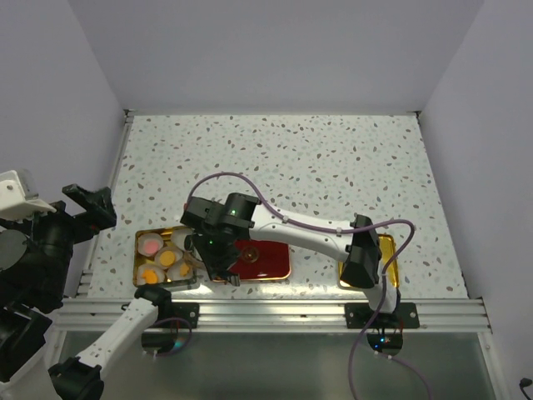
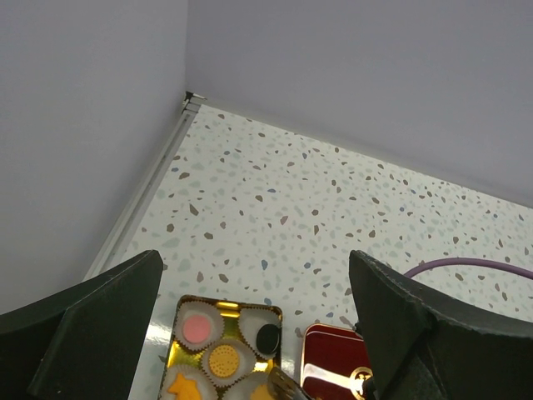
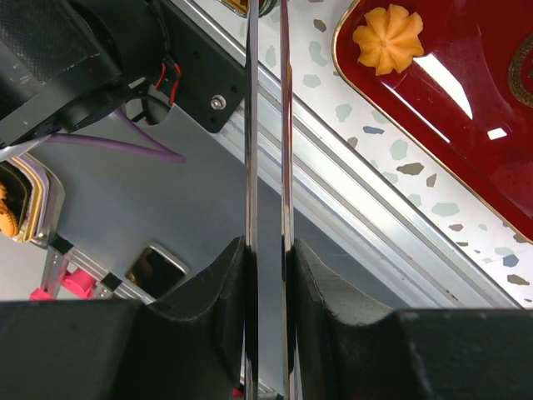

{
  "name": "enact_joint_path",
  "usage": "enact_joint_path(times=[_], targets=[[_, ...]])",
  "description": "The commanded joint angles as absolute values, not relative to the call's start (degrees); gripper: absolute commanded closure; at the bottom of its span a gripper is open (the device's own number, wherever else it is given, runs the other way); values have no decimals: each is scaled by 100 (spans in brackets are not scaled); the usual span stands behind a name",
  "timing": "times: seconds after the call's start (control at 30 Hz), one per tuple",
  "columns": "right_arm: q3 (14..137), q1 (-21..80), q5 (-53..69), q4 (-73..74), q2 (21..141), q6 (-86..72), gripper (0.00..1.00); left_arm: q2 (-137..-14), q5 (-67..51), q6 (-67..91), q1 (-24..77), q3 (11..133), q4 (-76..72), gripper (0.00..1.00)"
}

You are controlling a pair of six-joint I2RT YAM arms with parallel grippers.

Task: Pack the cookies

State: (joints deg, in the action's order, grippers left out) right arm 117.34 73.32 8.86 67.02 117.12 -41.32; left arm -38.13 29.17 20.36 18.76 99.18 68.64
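Top external: right gripper (image 1: 220,271) over the near-left corner of the glossy red rectangular tray (image 1: 268,260), beside the gold tin (image 1: 158,232).
Right claw: thin metal blades nearly together, nothing between.
Left gripper (image 2: 254,275): released, high over the speckled table (image 2: 333,192).
Cookies (image 2: 222,361): in paper cups inside the tin.
Orange flower-shaped biscuit (image 3: 387,37): on the red tray.

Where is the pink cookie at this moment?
In the left wrist view, the pink cookie sits in the far-left cup of the gold tray, at the table's left, with the dark cookie to its right.
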Motion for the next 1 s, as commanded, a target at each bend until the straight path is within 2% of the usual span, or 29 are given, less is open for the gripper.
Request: enact_joint_path(times=[0.0,0.13,0.27,0.63,0.73,0.97], targets=[[11918,7357,1055,6513,11707,-4104,74,-3806,2997,1907,1846,9932,6759,0],[11936,7356,1046,6521,11733,-4096,65,-3797,2988,1898,1846,9914,6759,0],[11944,7356,985,6548,11681,-4087,61,-3788,2997,1898,1846,9914,6767,0],[12111,7146,273,7040,11110,-3929,62,-3858,2980,1863,1837,9923,6689,0],[11980,6707,167,7084,10838,-3815,63,-3867,2945,1854,1846,9879,6618,0],[11523,4987,-122,6786,10801,-3261,63,-3893,2865,1854,1837,9774,6443,0]])
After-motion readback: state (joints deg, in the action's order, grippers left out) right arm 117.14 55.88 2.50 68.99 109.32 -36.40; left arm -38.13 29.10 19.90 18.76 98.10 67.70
